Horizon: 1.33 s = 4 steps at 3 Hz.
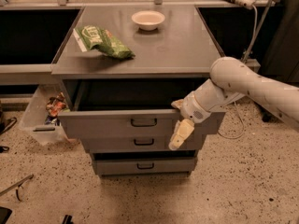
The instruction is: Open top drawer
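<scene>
The top drawer (117,124) is the widest of three grey drawers under the grey counter. It is pulled partly out, and its dark inside shows behind the flat front with a small black bar handle (144,122). My gripper (180,123) is at the right part of the drawer front, right of the handle, and reaches over its upper edge. Its cream tip hangs down in front of the drawer face. The white arm (252,85) comes in from the right.
The mid drawer (135,143) and the bottom drawer (145,165) sit below, less far out. A green bag (100,41) and a white bowl (148,19) lie on the counter (177,45). A clear bin (44,118) stands on the floor at the left.
</scene>
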### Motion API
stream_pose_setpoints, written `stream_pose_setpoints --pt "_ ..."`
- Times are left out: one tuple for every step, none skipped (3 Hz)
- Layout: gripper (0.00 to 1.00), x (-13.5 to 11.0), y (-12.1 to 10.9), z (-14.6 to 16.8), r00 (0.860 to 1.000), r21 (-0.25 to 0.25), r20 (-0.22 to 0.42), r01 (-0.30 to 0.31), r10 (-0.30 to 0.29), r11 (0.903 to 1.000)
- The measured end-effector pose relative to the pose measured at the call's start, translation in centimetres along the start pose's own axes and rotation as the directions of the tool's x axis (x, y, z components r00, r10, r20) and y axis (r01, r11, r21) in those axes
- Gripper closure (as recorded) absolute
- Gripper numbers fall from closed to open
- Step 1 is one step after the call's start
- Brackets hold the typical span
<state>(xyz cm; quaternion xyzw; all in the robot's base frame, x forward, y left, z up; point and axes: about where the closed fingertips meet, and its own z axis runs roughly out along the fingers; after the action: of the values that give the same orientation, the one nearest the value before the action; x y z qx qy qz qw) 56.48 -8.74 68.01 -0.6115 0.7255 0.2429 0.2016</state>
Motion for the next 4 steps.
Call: stream_pose_setpoints --pt "0.0 0.3 1.1 0.5 1.0 -0.003 -0.016 0.005 -0.005 1.0" --pt "0.0 0.5 2.0 0.6 1.0 -0.003 -0.019 0.006 -0.006 1.0" --pt "0.0 0.6 5.8 -0.4 1.0 0.034 -0.016 0.012 -0.012 0.9994" --pt "0.0 0.6 5.8 -0.4 1.0 0.033 -0.016 0.012 -0.012 0.9994"
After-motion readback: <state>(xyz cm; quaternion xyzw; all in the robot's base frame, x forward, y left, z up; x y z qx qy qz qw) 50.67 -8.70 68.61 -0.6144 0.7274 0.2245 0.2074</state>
